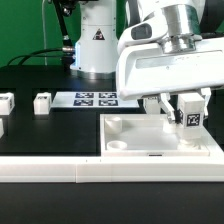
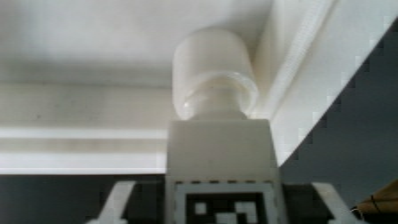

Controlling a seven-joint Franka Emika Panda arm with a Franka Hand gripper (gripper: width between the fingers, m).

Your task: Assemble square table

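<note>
White rail [image 1: 100,175] fronts one square table slab [image 1: 135,150]; hand [image 1: 188,108] pinches one leg [image 1: 192,116], three more legs [image 1: 42,101] lie loose

Exterior view: bright, even light from overhead. Low resolution, soft all over. White arm housing [image 1: 165,65] is nearly blown out, with little surface detail. Black worktop [image 1: 40,130] reads flat matte. Square table [image 1: 150,145] shows faint grey shading inside its rim, and a darker shadow sits under the arm housing. Background behind is dim.

Wrist view: blurrier, shot at very close range. The leg [image 2: 217,75] has a soft highlight along its rounded end. White surfaces behind it wash out to pale grey. Tag [image 2: 226,205] is high contrast but its edges are smeared. The dark worktop strip beside the leg is underexposed.
</note>
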